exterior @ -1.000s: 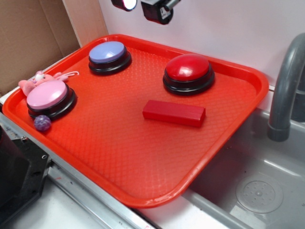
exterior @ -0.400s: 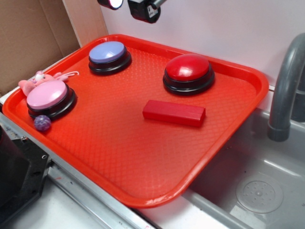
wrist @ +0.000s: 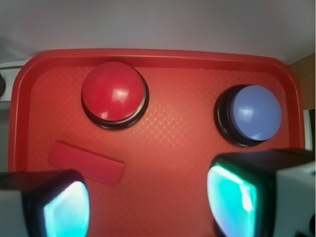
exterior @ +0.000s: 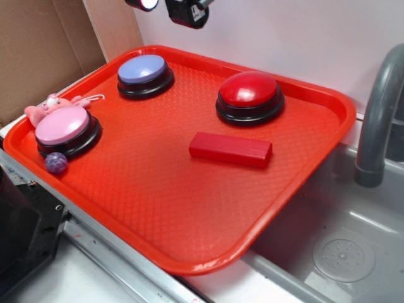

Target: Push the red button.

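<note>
In the exterior view, a glossy red plastic tray (exterior: 189, 208) with a fine diamond-embossed floor and rounded rim is filling most of the frame, lying beside a grey sink (exterior: 341, 252) at lower right, where a curved grey faucet (exterior: 379, 113) is rising at the right edge. The red button (exterior: 250, 95), a shiny round dome on a black circular base, is sitting right of centre in the upper part of the frame; a flat red rectangular block (exterior: 230, 149) is lying just below it, apart from it. A lavender-blue dome button (exterior: 144, 74) is sitting at upper left, a pink dome button (exterior: 65, 129) at far left with a small pink plush toy (exterior: 44, 108) touching it and a purple ball (exterior: 55, 163) just below. The gripper (exterior: 167, 6) is hanging at the top edge, well above the tray, mostly cropped. In the wrist view, the gripper (wrist: 148, 202) is holding its two dark fingers (wrist: 54, 202) wide apart at the bottom corners, gripping nothing, while the red button (wrist: 113, 94) is sitting at upper left and the lavender-blue dome button (wrist: 253, 114) at right.
</note>
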{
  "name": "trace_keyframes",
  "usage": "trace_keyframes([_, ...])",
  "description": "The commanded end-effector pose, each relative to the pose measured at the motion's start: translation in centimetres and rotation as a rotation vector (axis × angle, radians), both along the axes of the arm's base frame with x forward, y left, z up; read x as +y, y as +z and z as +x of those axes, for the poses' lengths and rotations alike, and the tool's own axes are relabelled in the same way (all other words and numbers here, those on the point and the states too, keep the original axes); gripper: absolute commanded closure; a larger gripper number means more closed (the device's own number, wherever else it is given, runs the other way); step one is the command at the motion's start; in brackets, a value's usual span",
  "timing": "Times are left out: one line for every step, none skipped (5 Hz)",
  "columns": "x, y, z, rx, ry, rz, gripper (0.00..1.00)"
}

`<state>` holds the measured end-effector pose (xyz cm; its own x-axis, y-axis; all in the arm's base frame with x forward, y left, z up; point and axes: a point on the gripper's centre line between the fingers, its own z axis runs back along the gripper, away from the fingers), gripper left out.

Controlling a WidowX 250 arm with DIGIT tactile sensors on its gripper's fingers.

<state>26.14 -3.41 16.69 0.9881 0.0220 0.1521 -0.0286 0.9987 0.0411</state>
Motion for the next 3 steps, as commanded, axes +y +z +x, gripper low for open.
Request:
trace_keyframes([0.18,2.33,-0.01,-0.067,0.007,-0.018,0.00])
trace_keyframes([0.33,2.68,-0.46,-0.063,0.024,-0.023,0.00])
trace_keyframes([0.28,2.86,-0.72,-0.058,0.036,-0.015,0.00])
